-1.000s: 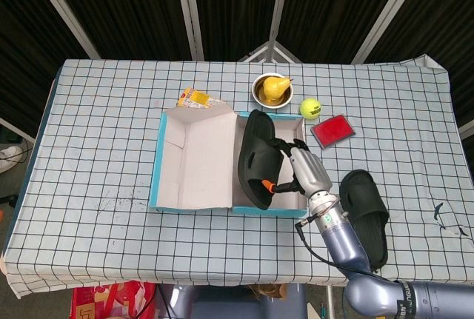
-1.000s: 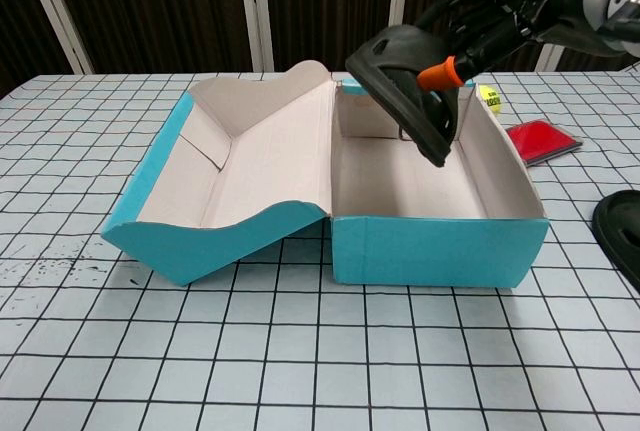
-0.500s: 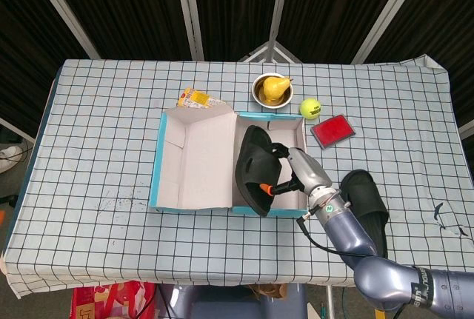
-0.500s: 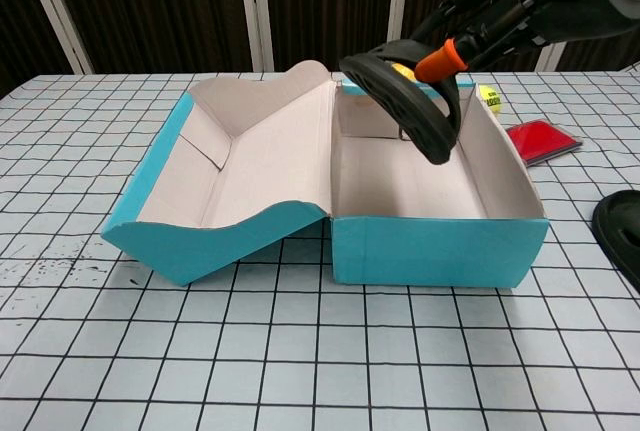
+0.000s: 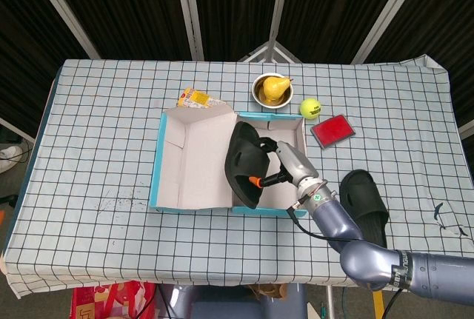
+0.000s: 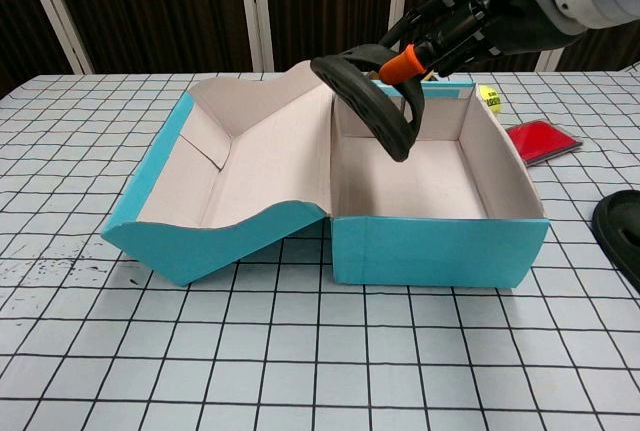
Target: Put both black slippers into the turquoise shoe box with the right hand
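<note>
The turquoise shoe box (image 5: 194, 202) (image 6: 430, 249) lies open on the checked table, its lid folded out to the left. My right hand (image 5: 285, 167) (image 6: 455, 31) holds one black slipper (image 5: 243, 162) (image 6: 366, 101) tilted on edge above the box's left inner wall, near the hinge. The other black slipper (image 5: 364, 202) (image 6: 621, 230) lies flat on the table to the right of the box. My left hand shows in neither view.
Behind the box sit a bowl with a pear (image 5: 271, 89), a tennis ball (image 5: 309, 106) (image 6: 490, 98), a red flat case (image 5: 332, 130) (image 6: 541, 140) and a snack packet (image 5: 197, 98). The table's front edge runs close below the box.
My right hand has shifted the slipper slightly leftward above the hinge side of the box, tipping it further on edge.
</note>
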`<action>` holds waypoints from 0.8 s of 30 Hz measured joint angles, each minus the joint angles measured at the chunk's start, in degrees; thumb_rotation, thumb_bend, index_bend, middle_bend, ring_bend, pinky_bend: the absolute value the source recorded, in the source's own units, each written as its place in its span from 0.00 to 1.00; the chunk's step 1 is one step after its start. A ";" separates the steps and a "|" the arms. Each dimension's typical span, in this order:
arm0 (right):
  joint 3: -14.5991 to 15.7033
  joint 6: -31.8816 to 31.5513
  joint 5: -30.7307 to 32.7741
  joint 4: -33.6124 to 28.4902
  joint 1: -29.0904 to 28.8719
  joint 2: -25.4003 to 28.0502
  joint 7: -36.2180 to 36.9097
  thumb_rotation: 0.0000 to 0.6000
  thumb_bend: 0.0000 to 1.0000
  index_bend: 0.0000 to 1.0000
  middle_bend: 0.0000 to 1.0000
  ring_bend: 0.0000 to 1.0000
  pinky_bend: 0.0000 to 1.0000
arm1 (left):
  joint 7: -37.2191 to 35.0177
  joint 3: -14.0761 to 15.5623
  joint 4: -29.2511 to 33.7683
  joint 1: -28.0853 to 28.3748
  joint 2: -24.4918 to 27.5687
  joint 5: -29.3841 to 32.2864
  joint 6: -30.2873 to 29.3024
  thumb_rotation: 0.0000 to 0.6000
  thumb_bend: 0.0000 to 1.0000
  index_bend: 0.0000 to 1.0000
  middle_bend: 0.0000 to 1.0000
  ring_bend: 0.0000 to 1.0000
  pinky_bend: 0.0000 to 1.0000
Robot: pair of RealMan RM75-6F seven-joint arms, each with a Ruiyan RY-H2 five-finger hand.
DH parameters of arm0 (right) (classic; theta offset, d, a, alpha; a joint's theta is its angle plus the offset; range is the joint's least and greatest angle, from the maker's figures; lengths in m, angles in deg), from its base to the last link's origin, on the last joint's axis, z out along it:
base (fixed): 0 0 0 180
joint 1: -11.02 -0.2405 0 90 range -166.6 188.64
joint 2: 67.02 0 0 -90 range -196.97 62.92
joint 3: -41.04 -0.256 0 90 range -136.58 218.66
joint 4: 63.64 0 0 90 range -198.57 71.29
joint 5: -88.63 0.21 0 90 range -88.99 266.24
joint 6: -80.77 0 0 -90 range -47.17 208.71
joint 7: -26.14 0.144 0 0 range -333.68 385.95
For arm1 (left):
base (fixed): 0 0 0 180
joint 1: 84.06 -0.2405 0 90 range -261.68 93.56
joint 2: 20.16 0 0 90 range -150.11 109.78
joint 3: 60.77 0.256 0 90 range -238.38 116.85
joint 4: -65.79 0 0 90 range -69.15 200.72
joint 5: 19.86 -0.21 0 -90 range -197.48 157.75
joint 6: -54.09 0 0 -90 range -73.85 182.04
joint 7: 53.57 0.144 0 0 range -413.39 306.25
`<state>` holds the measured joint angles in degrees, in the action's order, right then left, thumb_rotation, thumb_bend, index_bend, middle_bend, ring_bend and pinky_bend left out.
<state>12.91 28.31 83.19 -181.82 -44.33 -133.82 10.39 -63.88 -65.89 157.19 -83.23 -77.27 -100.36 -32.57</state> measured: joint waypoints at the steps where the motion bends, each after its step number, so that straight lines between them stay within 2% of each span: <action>1: 0.27 0.15 -0.20 0.56 -0.26 -0.37 0.27 1.00 0.42 0.63 0.53 0.21 0.00 | -0.06 -0.03 -0.06 0.01 0.00 0.09 0.04 1.00 0.38 0.03 0.00 0.00 0.07; 11: 2.42 2.55 -2.00 6.33 -2.06 -2.71 3.07 1.00 0.43 0.63 0.53 0.21 0.00 | -0.06 -0.18 -0.46 0.15 -0.12 0.63 0.53 1.00 0.38 0.03 0.00 0.00 0.07; 24: 4.51 5.16 -2.81 10.65 -3.59 -4.12 5.96 1.00 0.42 0.63 0.53 0.21 0.00 | 0.21 -0.28 -0.61 0.32 -0.28 0.99 0.90 1.00 0.38 0.03 0.00 0.00 0.07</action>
<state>17.42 33.48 80.38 -171.17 -47.93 -137.93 16.35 -63.67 -66.17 156.59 -82.91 -77.55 -99.37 -31.67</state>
